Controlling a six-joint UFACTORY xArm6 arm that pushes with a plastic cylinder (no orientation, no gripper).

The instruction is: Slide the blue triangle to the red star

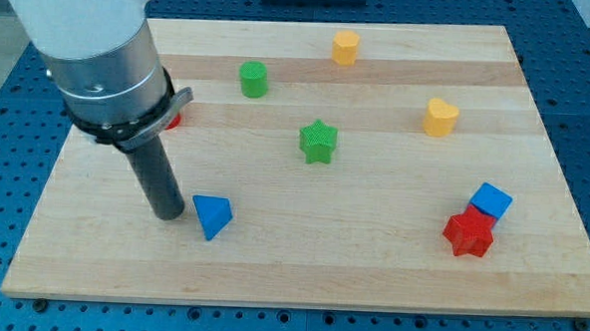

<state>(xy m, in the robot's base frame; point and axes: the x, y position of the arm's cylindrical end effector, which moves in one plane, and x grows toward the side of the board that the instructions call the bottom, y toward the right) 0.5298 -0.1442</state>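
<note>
Low on the view's left, the blue triangle (212,216) lies on the counter (370,269), with the tip (168,216) of the rod just beside it on its left. The two do not touch; the gap is narrow. The arm carries no fingers, only the dark rod, and it holds nothing. The rod rises from the tip toward the view's upper left into a grey metal cylinder and a white housing that fills that corner.

The red star (469,235) sits well apart from the triangle, far over on the view's right and at nearly the same height in the view. A blue cube (491,201) touches the star at its upper right and partly overlaps it. Bare board lies between the triangle and the star.

A green star (318,142) stands near the middle of the counter, above and to the right of the triangle. A green cylinder (253,79) is farther toward the view's top, left of centre. A yellow block (345,47), roughly hexagonal, sits near the top edge. A yellow heart (441,117) lies on the right, above the red star and the cube. A small red piece (174,120) shows behind the arm's metal collar, mostly hidden, so its shape cannot be made out.
</note>
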